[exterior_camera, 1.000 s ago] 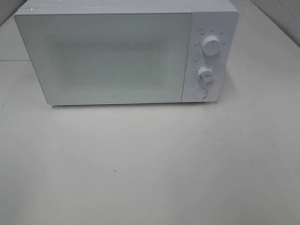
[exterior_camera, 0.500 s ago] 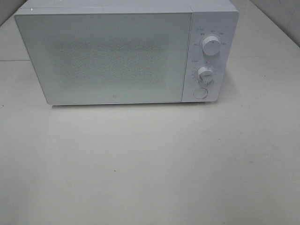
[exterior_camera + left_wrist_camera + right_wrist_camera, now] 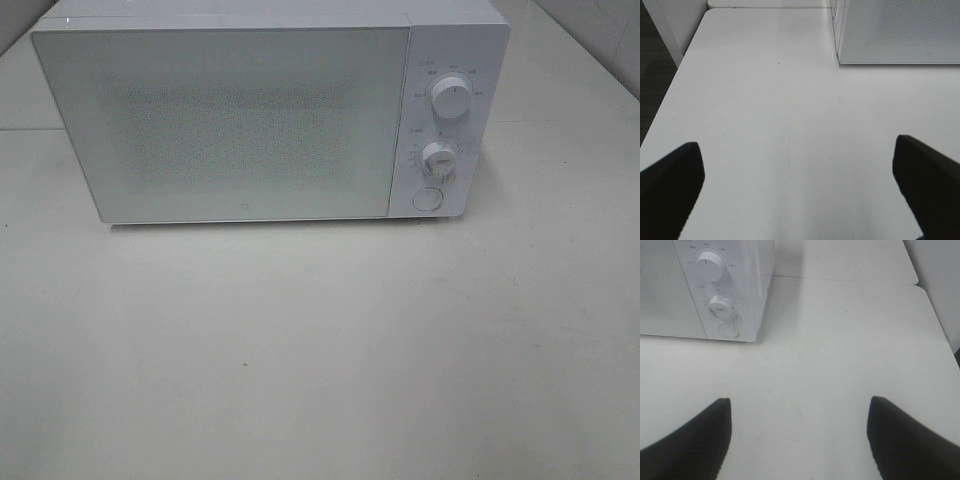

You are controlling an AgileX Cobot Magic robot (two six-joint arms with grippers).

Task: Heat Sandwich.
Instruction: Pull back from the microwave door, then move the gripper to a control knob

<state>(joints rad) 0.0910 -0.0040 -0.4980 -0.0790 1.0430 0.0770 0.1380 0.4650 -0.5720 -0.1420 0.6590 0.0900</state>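
Note:
A white microwave [image 3: 250, 115] stands at the back of the white table [image 3: 320, 350] with its door shut; it has two knobs [image 3: 452, 98] and a round button [image 3: 428, 199] on its right panel. The sandwich is out of view. In the left wrist view my left gripper [image 3: 797, 185] is open above bare table, with the microwave [image 3: 895, 30] corner ahead of it. In the right wrist view my right gripper [image 3: 800, 432] is open with nothing between its fingers, facing the microwave's control panel [image 3: 720, 295]. Neither gripper appears in the exterior high view.
The table's left edge [image 3: 670, 95] borders a dark floor. A second white tabletop [image 3: 850, 260] adjoins behind, and the table's right edge [image 3: 940, 325] runs near a wall.

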